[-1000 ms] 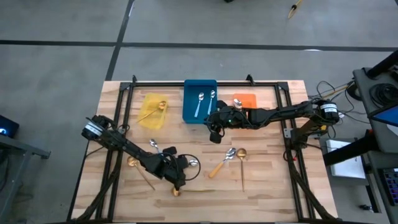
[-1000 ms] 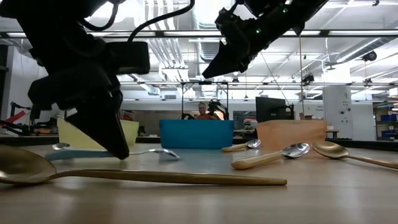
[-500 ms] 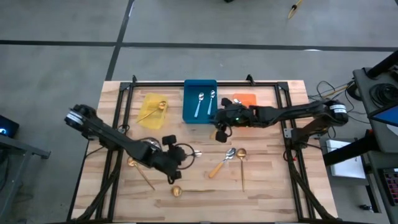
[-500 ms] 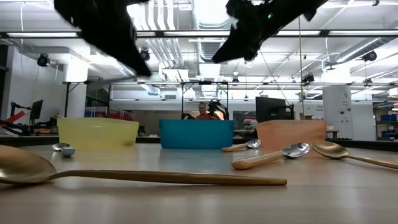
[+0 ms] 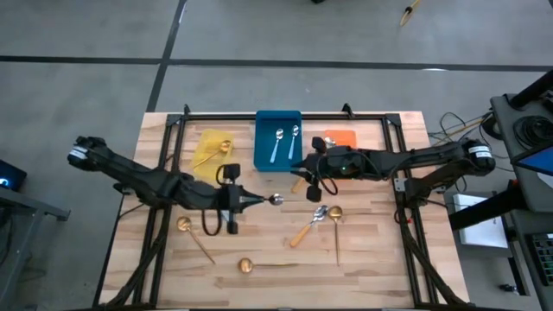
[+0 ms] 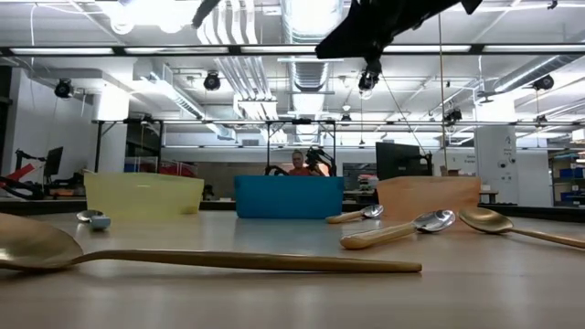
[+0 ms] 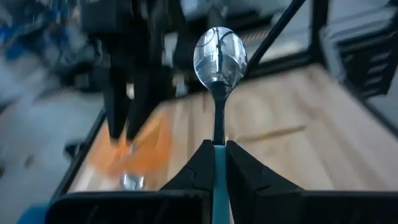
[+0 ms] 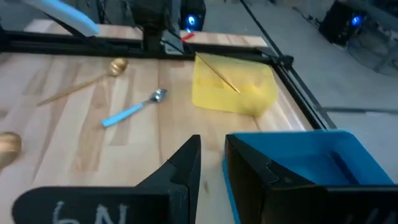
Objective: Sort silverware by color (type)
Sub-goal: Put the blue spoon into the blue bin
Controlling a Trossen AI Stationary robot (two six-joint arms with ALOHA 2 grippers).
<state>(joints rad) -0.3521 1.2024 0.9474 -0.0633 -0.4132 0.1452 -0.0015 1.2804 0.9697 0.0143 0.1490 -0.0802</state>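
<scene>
My left gripper [image 5: 256, 200] hangs above the table's middle, shut on a spoon with a silver bowl [image 7: 219, 53] and a light-blue handle. My right gripper [image 5: 308, 180] hovers just in front of the blue bin [image 5: 277, 138], slightly open with nothing between its fingers [image 8: 211, 163]. An orange-handled spoon [image 5: 309, 226] and gold spoons [image 5: 336, 226], [image 5: 194, 238], [image 5: 246, 265] lie flat on the wood. Another blue-handled spoon [image 8: 134, 109] lies near the yellow bin [image 5: 212, 151]. The blue bin holds two spoons, the yellow bin a gold one. My left gripper pinches the spoon's light-blue handle [image 7: 219, 163] between its two fingers, at the handle's end nearest the bowl. The fingers lie along the spoon, roughly level, pointing toward the table's right. The neck and bowl [image 5: 276, 199] stick out ahead of the fingertips, clear of the table.
The yellow, blue and orange bins [image 5: 340, 138] stand in a row along the far edge, inside a black frame [image 5: 285, 115]. Bare wood lies at the near right corner [image 5: 389, 268]. A person [image 6: 298, 164] shows far behind the table in the low view.
My left gripper has risen from the table near its middle and gone toward the far edge, rolling its wrist. The blue-handled spoon has come up with it, lifted clear and pointing right. My right gripper has risen a little.
</scene>
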